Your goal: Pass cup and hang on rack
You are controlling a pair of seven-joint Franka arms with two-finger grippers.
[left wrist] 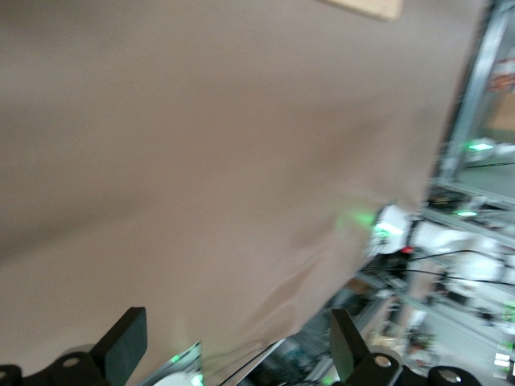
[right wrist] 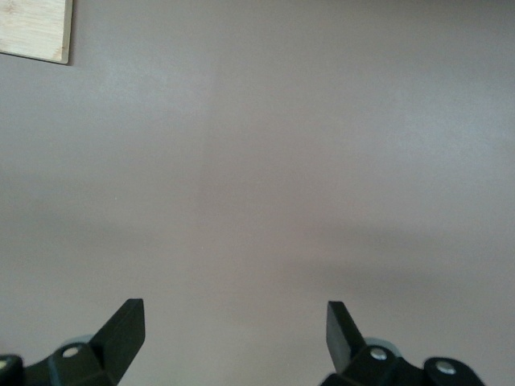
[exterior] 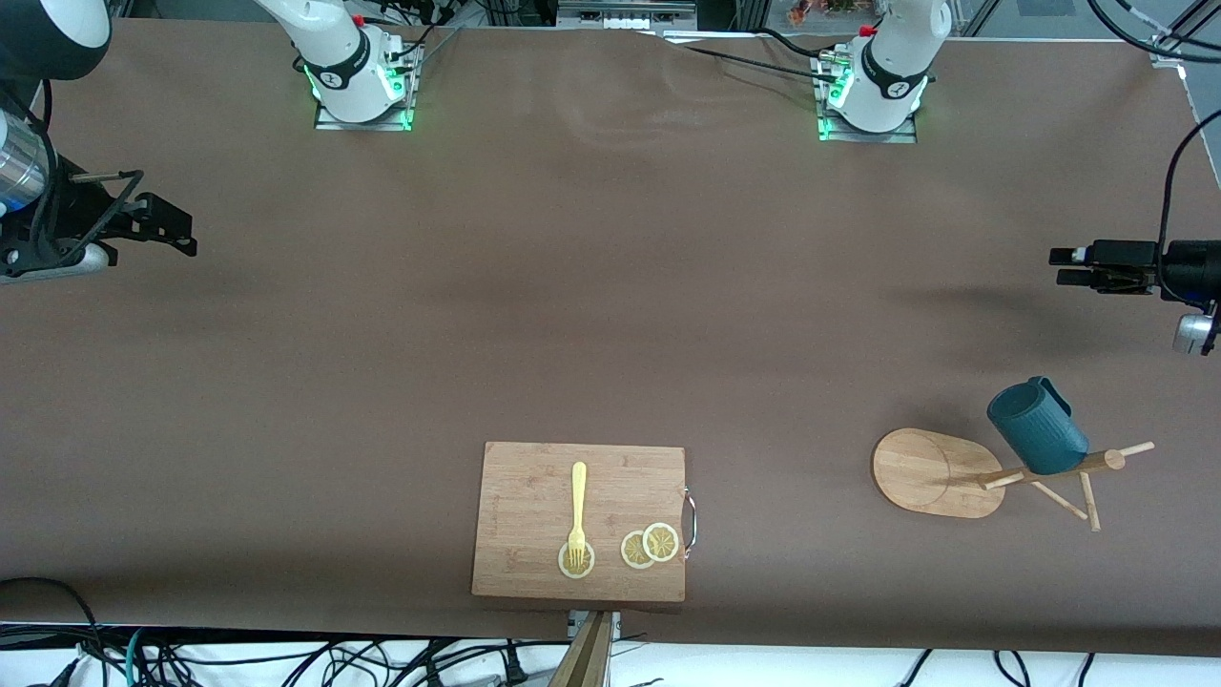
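The dark teal cup (exterior: 1037, 425) hangs on an upper peg of the light wooden rack (exterior: 940, 472), which stands toward the left arm's end of the table. No gripper touches either. My left gripper (exterior: 1066, 267) hovers open over bare tablecloth at that end, well apart from the cup. In the left wrist view its fingers (left wrist: 122, 342) frame cloth and the table's edge around the left gripper (left wrist: 237, 338). My right gripper (exterior: 181, 229) hangs open over bare cloth at the right arm's end. In the right wrist view the right gripper (right wrist: 235, 326) holds nothing.
A bamboo cutting board (exterior: 525, 496) with a metal handle lies near the front camera's table edge, mid-table. On it are a yellow fork (exterior: 578, 506) and lemon slices (exterior: 651, 546). Its corner (right wrist: 32, 28) shows in the right wrist view. Brown cloth covers the table.
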